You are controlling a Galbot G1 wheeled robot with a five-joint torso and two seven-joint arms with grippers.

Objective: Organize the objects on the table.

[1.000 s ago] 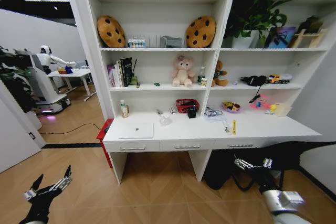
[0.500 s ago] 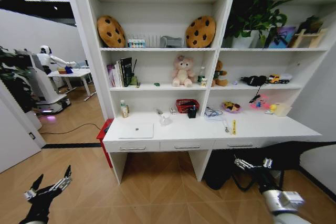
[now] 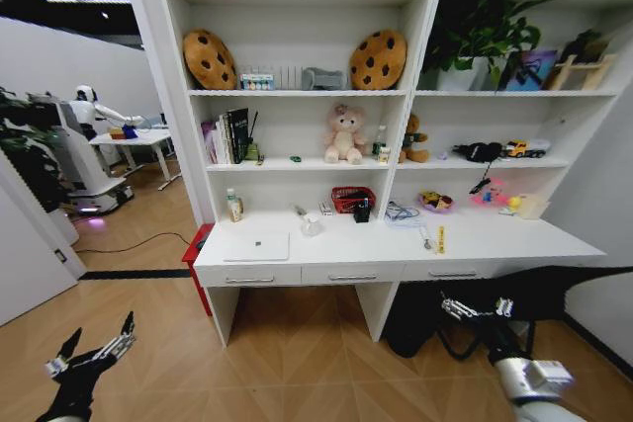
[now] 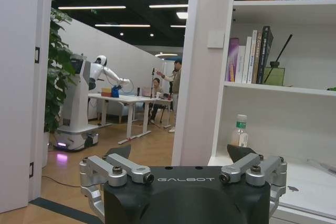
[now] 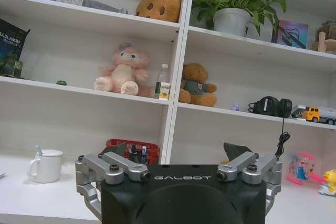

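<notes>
The long white table [image 3: 514,234] stands ahead of me under the shelves. On it lie a closed silver laptop [image 3: 257,246], a white mug [image 3: 312,227], a yellow strip [image 3: 441,239], a small bottle [image 3: 233,206] and a red basket [image 3: 353,199]. My left gripper [image 3: 94,353] hangs open low at the left, well short of the table, with nothing between its fingers. My right gripper [image 3: 477,308] is open too, low at the right, in front of the table's edge. The right wrist view shows the right gripper [image 5: 177,149] facing the mug [image 5: 46,165] and the basket [image 5: 134,150] with pens [image 5: 142,153].
Plush toys [image 3: 344,133], cookie cushions [image 3: 377,59], books [image 3: 229,135] and a potted plant [image 3: 475,42] fill the shelves. A red stool stands on the floor by the table's left end. Another robot [image 3: 87,111] works at a distant table. Wooden floor lies between me and the table.
</notes>
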